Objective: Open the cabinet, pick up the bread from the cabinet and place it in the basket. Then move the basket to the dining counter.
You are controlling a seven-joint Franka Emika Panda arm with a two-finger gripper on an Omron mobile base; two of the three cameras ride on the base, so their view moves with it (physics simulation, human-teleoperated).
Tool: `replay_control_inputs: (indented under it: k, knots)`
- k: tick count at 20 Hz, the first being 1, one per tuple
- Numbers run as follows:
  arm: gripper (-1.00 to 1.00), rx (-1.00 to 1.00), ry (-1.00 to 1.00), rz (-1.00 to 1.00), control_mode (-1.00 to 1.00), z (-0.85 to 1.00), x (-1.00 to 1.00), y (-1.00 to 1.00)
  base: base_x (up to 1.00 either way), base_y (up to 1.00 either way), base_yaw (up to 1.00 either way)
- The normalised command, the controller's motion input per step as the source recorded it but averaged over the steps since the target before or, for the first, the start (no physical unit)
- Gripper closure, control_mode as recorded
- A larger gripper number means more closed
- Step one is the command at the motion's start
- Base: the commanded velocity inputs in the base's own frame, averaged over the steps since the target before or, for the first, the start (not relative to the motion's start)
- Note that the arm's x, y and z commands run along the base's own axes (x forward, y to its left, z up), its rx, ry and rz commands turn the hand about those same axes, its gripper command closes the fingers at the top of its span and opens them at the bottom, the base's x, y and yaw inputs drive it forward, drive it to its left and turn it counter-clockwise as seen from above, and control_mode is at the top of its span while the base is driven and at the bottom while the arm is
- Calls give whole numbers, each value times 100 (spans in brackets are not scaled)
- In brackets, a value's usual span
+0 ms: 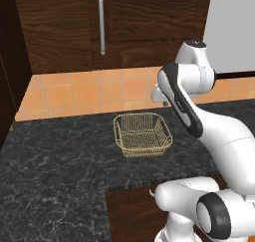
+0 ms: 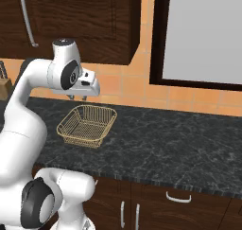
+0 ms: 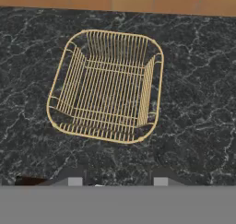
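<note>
The dark wood cabinet (image 1: pixel 134 22) hangs shut above the counter, its silver bar handle (image 1: pixel 101 22) upright; the same cabinet (image 2: pixel 85 21) fills the upper left of the right base view. The bread is hidden. The golden wire basket (image 1: pixel 162 131) (image 2: pixel 108 127) (image 3: pixel 69 85) sits empty on the black veined counter. My gripper (image 1: pixel 164 104) (image 2: pixel 77 97) (image 3: pixel 117 179) hangs above the basket's near side, pointing down. Its fingers stand apart, open, with nothing between them. The dining counter is out of view.
An orange tile backsplash (image 1: pixel 89 91) runs behind the black marble counter (image 2: pixel 179 148). A knife block (image 2: pixel 4 82) stands at the far left. A grey panel in a dark frame (image 2: pixel 203 35) is right of the cabinet. The counter's front edge (image 1: pixel 124 188) steps back by my base.
</note>
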Motion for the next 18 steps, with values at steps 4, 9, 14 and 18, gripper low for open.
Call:
replay_control_inputs:
  k: [4, 9, 14, 18]
  knots:
    - [-100, 0, -2, 0, -100, 2, -21, -2, 0, 0, 0]
    - [-100, 1, -39, -10, -100, 56, -16, 51, 0, 0, 0]
    - [-100, -8, -45, -20, -100, 100, -8, 91, 0, 0, 0]
    - [-100, -18, -36, -19, -100, 100, 1, 100, 0, 0, 0]
